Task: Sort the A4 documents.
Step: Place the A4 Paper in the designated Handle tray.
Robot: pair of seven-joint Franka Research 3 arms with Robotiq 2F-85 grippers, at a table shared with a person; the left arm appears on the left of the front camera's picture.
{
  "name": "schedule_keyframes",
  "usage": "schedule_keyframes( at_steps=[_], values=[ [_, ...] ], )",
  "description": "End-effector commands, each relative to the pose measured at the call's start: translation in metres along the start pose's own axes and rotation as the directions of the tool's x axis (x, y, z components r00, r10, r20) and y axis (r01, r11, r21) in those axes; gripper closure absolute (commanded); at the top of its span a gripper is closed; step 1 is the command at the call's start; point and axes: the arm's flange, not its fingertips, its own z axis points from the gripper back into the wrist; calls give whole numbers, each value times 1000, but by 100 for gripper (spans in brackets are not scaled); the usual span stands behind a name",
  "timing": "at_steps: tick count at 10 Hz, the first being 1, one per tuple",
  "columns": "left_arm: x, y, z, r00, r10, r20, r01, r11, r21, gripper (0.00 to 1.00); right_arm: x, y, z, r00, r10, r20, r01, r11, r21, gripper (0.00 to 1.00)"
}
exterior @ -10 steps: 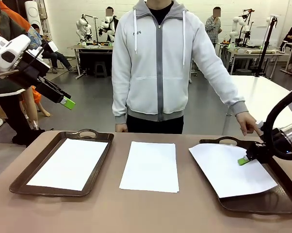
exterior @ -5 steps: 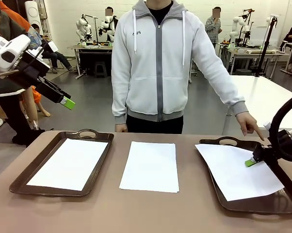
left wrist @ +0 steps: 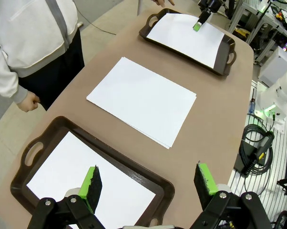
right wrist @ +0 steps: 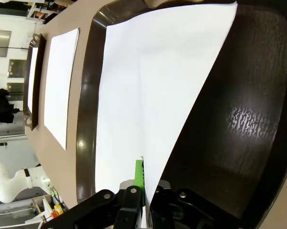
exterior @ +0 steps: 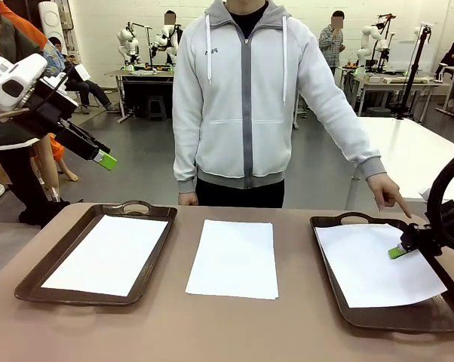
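Table [exterior: 234, 328], two dark brown trays, A4 paper in three places across the front view.

- Left tray [exterior: 139, 206], lower left of frame: one white sheet, the left sheet [exterior: 106, 253], lies flat on its floor.
- Middle sheets [exterior: 233, 258]: on bare table between the trays, lower centre, touching neither tray. In the left wrist view more than one edge shows along one side, so this is a small stack.
- Right tray [exterior: 408, 320], lower right: the right sheet [exterior: 374, 268] lies in it, skewed, with all its corners inside the tray's right rim.
- Right gripper [exterior: 398, 251]: low over the right tray at the frame's right edge. Its fingers are together, pinched on the right sheet's edge. In the right wrist view the green pad [right wrist: 138, 177] lies on the paper.
- Left gripper [exterior: 104, 159]: upper left of frame, raised well above the left tray, fingers spread wide, holding nothing. Its wrist view looks down past both pads onto the left sheet.
- Person stands at the far side. One hand [exterior: 389, 192] points down, with the fingertip just beside the right tray's far rim, near the right gripper.
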Motion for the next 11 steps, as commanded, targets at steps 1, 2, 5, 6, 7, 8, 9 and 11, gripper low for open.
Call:
schedule_keyframes(
  at_steps=[1, 2, 5, 6, 7, 8, 9, 11],
  values=[
    [-2, 0, 1, 1000, -18, 5, 18, 1000, -5, 0, -9, 6, 0, 1000, -9, 18, 10, 1000, -14, 99],
    [-2, 0, 1, 1000, -18, 5, 18, 1000, -5, 0, -10, 5, 0, 1000, 10, 13, -10, 1000, -16, 99],
    [-2, 0, 1, 1000, -18, 5, 18, 1000, -5, 0, -12, 4, -1, 1000, -27, 1, 27, 999, -44, 99],
    [-2, 0, 1, 1000, -18, 5, 18, 1000, -5, 0, -12, 3, -2, 999, -33, -10, 33, 998, -53, 99],
    [-2, 0, 1, 1000, -18, 5, 18, 1000, -5, 0, -13, 3, -1, 999, -33, -13, 32, 998, -61, 99],
    [-2, 0, 1, 1000, -18, 5, 18, 1000, -5, 0, -14, 3, -1, 999, -39, -14, 38, 997, -68, 99],
    [-2, 0, 1, 1000, -18, 5, 18, 1000, -5, 0, -15, 3, 0, 999, -39, -20, 38, 997, -73, 99],
    [-2, 0, 1, 1000, -18, 5, 18, 1000, -5, 0, -15, 4, 3, 999, -41, -9, 40, 994, -98, 82]
  ],
)
